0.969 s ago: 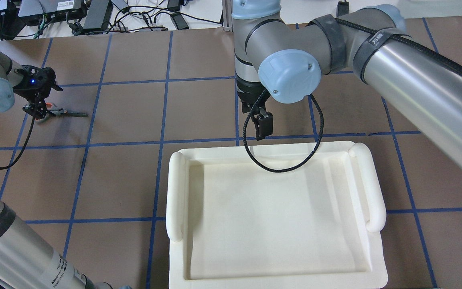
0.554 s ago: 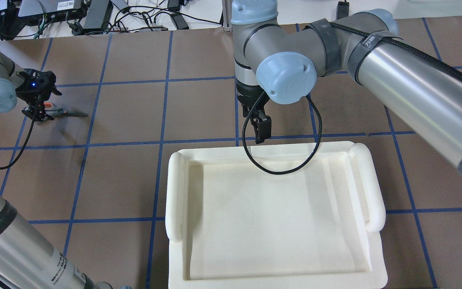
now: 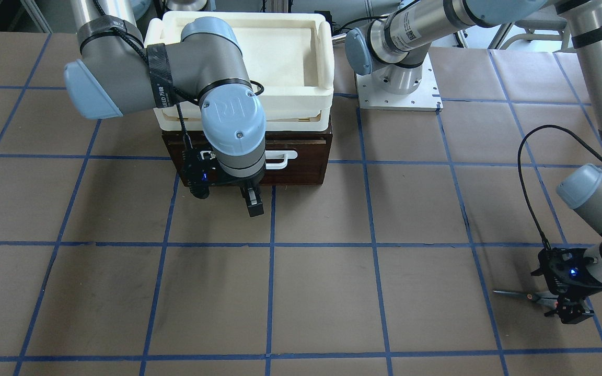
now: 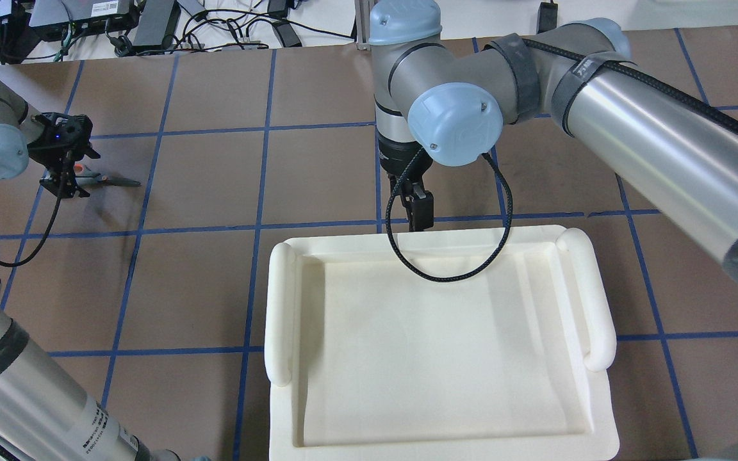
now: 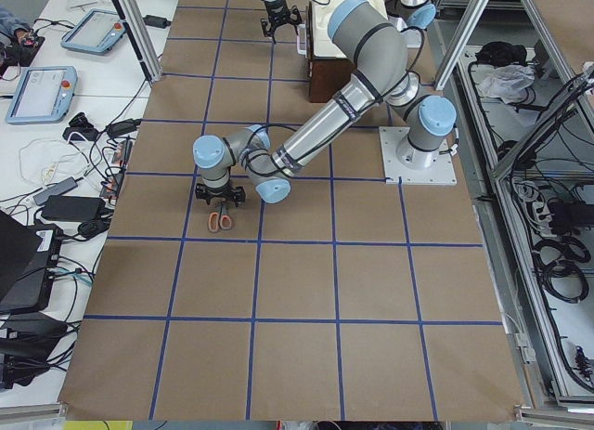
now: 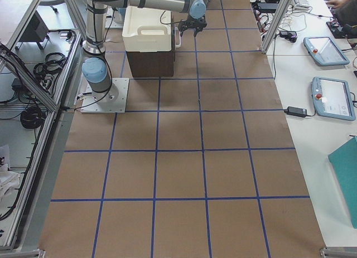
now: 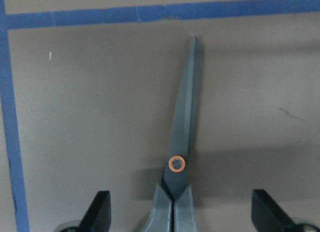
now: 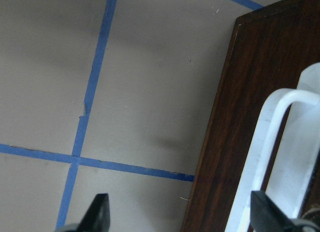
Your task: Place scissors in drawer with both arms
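Left hand (image 4: 65, 186) shifted, open astride scissors (image 4: 118, 182) | blades point rightward | right hand (image 4: 419, 214) open

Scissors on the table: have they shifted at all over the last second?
No. In the overhead view the scissors lie where they did, the blade tip stopping just short of the same blue tape line.

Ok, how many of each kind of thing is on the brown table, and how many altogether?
Small scissors, dark blades, orange handles: 1
Dark brown wooden drawer with white handle: 1
White foam-like tray: 1
Silver-grey robot arms: 2 (left arm, right arm)
Total: 5
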Action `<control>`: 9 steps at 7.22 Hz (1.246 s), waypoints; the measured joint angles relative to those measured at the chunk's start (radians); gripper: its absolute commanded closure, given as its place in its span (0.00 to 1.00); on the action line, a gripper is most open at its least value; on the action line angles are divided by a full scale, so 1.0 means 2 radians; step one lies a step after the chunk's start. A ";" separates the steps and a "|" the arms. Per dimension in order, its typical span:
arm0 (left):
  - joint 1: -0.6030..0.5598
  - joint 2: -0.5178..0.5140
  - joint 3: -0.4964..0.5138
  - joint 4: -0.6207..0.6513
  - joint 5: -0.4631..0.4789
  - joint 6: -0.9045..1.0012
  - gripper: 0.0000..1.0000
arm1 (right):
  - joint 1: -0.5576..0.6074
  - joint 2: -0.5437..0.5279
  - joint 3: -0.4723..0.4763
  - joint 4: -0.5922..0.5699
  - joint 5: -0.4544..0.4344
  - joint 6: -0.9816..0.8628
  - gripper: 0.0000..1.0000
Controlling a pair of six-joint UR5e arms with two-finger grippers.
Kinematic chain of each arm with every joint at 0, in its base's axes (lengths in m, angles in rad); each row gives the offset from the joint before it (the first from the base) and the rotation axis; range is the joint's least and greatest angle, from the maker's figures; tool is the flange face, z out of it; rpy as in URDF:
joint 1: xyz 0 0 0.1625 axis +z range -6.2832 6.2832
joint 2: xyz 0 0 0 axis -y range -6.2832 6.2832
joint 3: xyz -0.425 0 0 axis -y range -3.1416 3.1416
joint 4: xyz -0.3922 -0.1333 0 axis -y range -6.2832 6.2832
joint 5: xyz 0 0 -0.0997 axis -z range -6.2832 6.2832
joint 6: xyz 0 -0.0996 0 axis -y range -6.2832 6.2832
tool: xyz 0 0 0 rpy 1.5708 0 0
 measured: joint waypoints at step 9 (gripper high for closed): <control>0.000 -0.009 -0.001 0.000 0.008 0.001 0.38 | 0.000 0.008 0.001 0.022 0.007 0.016 0.00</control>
